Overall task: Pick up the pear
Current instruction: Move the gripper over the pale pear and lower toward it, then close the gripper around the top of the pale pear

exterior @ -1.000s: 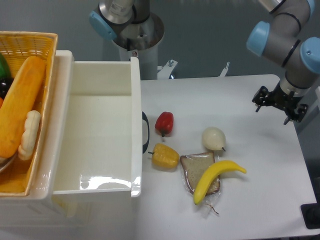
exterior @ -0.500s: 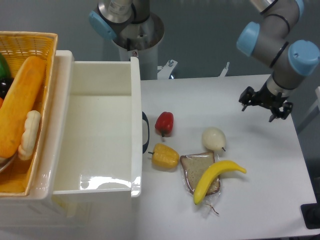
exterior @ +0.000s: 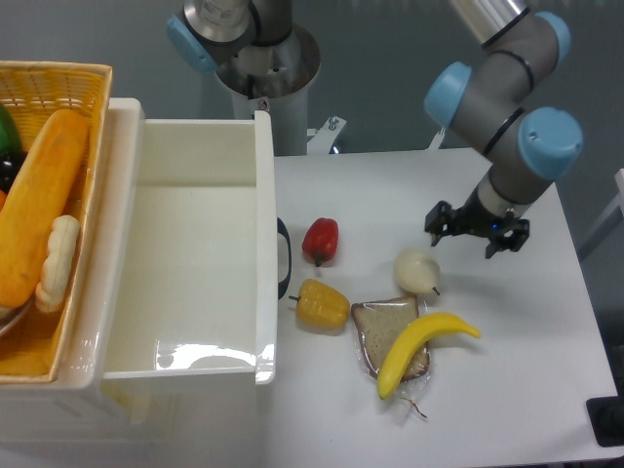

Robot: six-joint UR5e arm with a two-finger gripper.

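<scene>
A white counter [exterior: 507, 390] fills the lower right of the view, set against a plain grey-blue wall, with the arm's grey pedestal [exterior: 263, 73] standing at the counter's back edge. On the left sits a large white bin [exterior: 195, 283], its inside bare and glossy, with a black handle on its right wall. Beside it at the far left is a woven yellow basket [exterior: 93, 146] holding a long bread loaf [exterior: 39, 200] and other items that are only partly seen. The pear [exterior: 416, 270] lies on the counter right of centre, its short dark stem pointing to the lower right. A red pepper [exterior: 321, 239] lies to its left, a yellow bell pepper [exterior: 322, 304] below that, and a slice of bread in clear wrap [exterior: 375, 327] just beneath the pear, with a banana [exterior: 421, 347] resting across the slice. The gripper [exterior: 477, 226] hangs just above and to the right of the pear, apart from it, its dark fingers [exterior: 437, 218] spread and holding nothing.
</scene>
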